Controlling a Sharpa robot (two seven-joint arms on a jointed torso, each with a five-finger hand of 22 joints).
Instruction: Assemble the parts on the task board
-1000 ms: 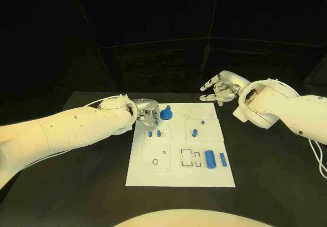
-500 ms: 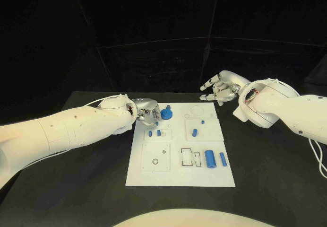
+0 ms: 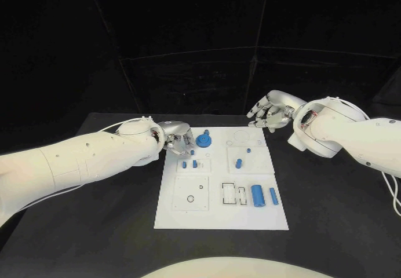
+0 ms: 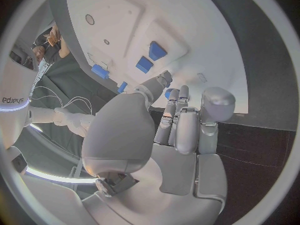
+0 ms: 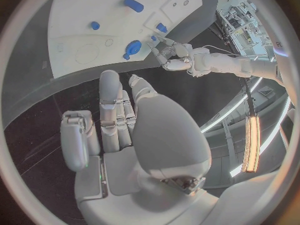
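Observation:
The white task board (image 3: 219,200) lies in the middle of the table. A round blue knob (image 3: 204,139) stands near its far left corner. My left hand (image 3: 179,141) hovers just left of the knob with its fingers bent down over the board's edge, holding nothing. Two small blue blocks (image 3: 189,164) lie in front of it, also seen from the left wrist (image 4: 150,57). My right hand (image 3: 270,112) hangs empty above the board's far right corner, fingers curled. The right wrist view shows the knob (image 5: 132,47) and my left hand (image 5: 172,55) beside it.
Two short blue pegs (image 3: 240,161) stand in the square plate right of the blocks. A thick blue cylinder (image 3: 258,195) and a thinner one (image 3: 273,195) lie near the board's right edge, beside empty rectangular slots (image 3: 229,193). Bare black table (image 3: 334,197) surrounds the board.
My right hand has turned at the wrist and sunk slightly, its fingers now a little more open. My left hand has edged a little away from the knob.

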